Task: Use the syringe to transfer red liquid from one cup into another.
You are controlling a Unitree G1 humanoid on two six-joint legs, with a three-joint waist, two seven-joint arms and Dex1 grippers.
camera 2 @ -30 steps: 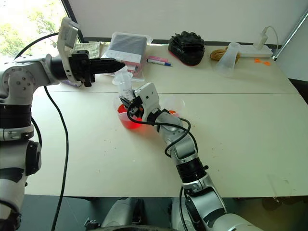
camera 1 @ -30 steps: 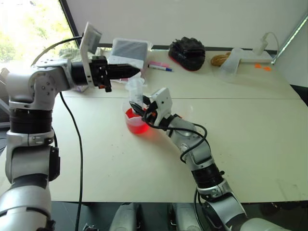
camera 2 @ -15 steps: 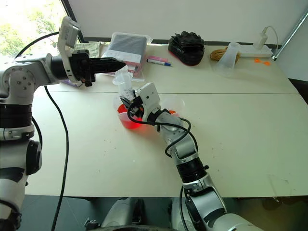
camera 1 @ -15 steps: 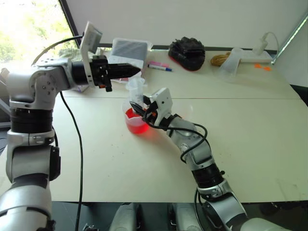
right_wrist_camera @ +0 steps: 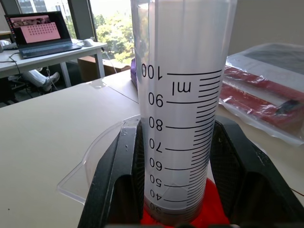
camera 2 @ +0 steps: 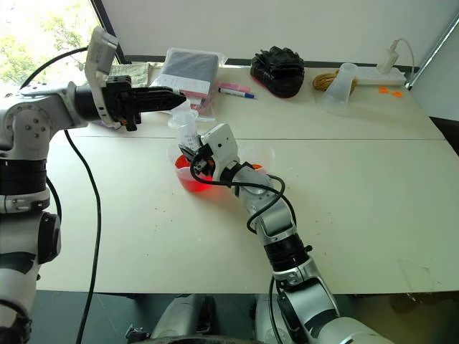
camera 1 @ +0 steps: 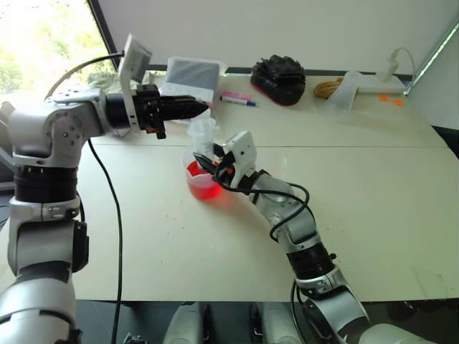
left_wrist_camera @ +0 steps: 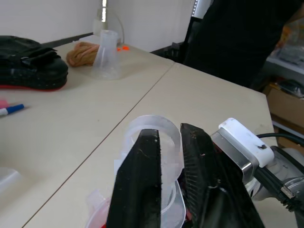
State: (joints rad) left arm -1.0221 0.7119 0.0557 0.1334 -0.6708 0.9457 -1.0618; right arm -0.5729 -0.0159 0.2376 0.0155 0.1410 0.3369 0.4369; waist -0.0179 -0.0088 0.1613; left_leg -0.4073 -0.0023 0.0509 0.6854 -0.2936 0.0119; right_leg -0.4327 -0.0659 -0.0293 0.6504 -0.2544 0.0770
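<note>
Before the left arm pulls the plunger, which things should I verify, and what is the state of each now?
1. Is the right end effector shut on the syringe: ok.
2. Is the syringe upright, its lower end down in the beaker: ok.
3. Is there red liquid in the beaker: ok.
4. Is the left end effector at the syringe's top: ok, with its fingers apart.
5. Does it grip the plunger: cannot tell.
6. Does the smaller cup stand beside the beaker: ok.
</note>
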